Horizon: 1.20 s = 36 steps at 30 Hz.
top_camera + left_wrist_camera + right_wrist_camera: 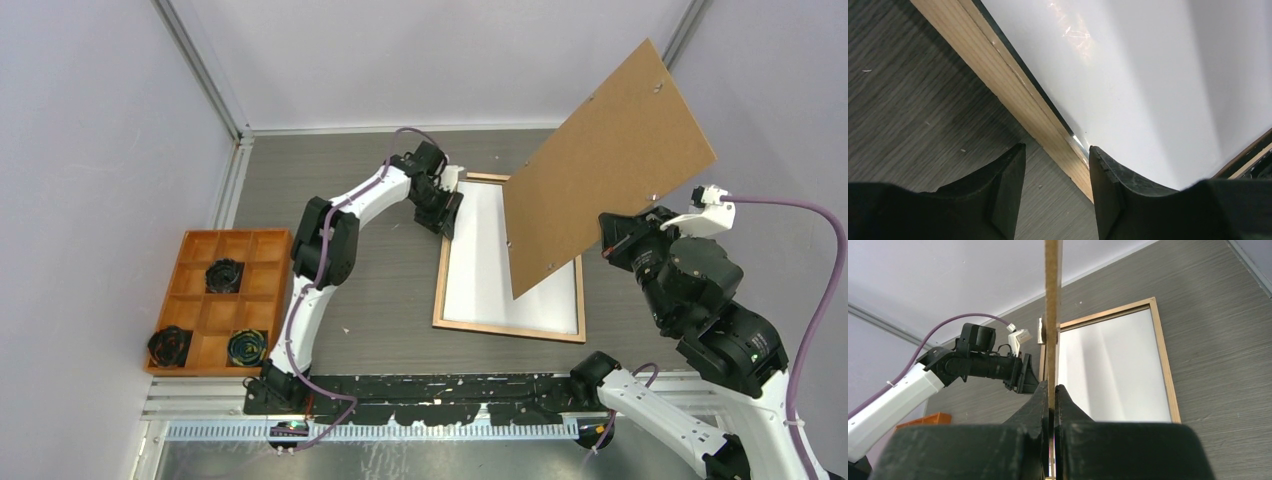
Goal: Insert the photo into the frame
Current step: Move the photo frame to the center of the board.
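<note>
Top external: a grey wood-grain table (380,260) is enclosed by pale walls (100,150) left, far and right. The frame (500,330) is laid flat at centre, wood-coloured back up, and is filled by a white sheet (480,260); whether that is the photo cannot be told. The left gripper (447,215) is held with its fingers apart astride the frame's far-left rail. The right gripper (1053,390) is clamped on the brown backing board (600,160), which is held tilted above the frame's right side. A strip of table is seen between the frame and the orange tray (235,233) at left.

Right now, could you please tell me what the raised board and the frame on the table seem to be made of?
The board: probably hardboard or pressed fibreboard; even matte brown face, very thin edge. The frame: likely light wood or a wood-look rail, matte, with faint grain lines.
</note>
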Motion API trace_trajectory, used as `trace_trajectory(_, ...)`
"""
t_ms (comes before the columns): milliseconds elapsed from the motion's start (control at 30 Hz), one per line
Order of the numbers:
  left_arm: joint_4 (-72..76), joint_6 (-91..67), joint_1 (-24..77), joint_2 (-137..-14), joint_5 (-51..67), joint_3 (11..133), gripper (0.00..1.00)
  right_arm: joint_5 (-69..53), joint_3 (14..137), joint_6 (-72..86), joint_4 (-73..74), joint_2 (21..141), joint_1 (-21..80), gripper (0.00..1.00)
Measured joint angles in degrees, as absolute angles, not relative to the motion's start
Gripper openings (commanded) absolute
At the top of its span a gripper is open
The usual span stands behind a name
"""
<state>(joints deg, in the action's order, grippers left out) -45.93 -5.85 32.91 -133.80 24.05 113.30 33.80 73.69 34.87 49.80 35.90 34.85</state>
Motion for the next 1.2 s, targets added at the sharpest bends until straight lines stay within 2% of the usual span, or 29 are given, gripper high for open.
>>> trace_trajectory(100,-46.04,-5.87,33.21,-134.54,24.03,113.67,0.42,33.76,73.47,35.05,49.82,35.99,34.85,0.01)
trace_trajectory(233,-46.06,-6.09,33.39,-135.0,23.09,113.89,0.21,33.54,73.38,35.46,49.82,36.01,34.85,0.01)
trace_trajectory(267,-46.09,-6.46,33.39,-135.0,22.74,113.91,0.19,33.45,73.38,35.64,49.82,35.99,34.85,0.01)
trace_trajectory(633,-43.79,-7.62,31.29,-132.22,18.9,110.15,0.14,31.62,72.12,36.42,49.76,36.29,34.85,0.01)
trace_trajectory(933,-41.8,-7.16,22.2,-126.72,15.68,102.0,0.1,29.12,69.89,36.97,48.36,37.95,34.85,0.01)
trace_trajectory(1200,-40.36,-7.38,14.44,-119.74,13.37,91.46,0.01,24.97,68.2,37.71,44.75,41.85,34.85,0.01)
